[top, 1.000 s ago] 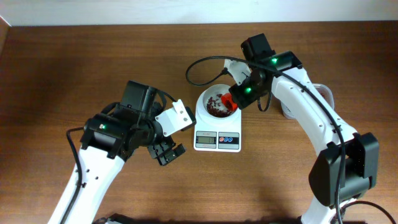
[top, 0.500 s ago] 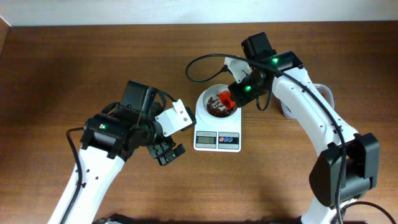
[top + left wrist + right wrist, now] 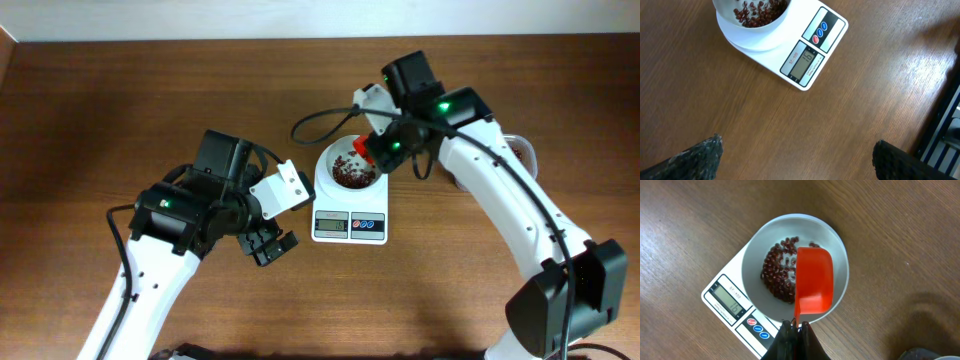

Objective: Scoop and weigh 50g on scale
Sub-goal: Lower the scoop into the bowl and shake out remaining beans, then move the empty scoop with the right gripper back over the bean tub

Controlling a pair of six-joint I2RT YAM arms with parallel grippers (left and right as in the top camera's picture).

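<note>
The right gripper (image 3: 795,331) is clamped tight on the thin handle of an orange-red scoop (image 3: 814,287), whose cup hangs over the far-right part of the white bowl (image 3: 754,250) that sits on the scale (image 3: 729,300). In the right wrist view the cup's smooth orange face is turned to the camera, and no grains show on it. The beans (image 3: 777,275) lie in a loose dark red-brown pile in the bottom of the bowl, mostly beside and under the scoop's left edge. The scale's grey display and its coloured buttons face the front edge of the worktop (image 3: 100,100); the display shows digits, but they are too small to read with certainty. The left gripper (image 3: 797,157) has its jaws spread wide with nothing between them, and hangs above bare wood to the front-left of the scale, well apart from it. To the right of the scale a clear tub (image 3: 518,150) shows partly behind the right arm.
</note>
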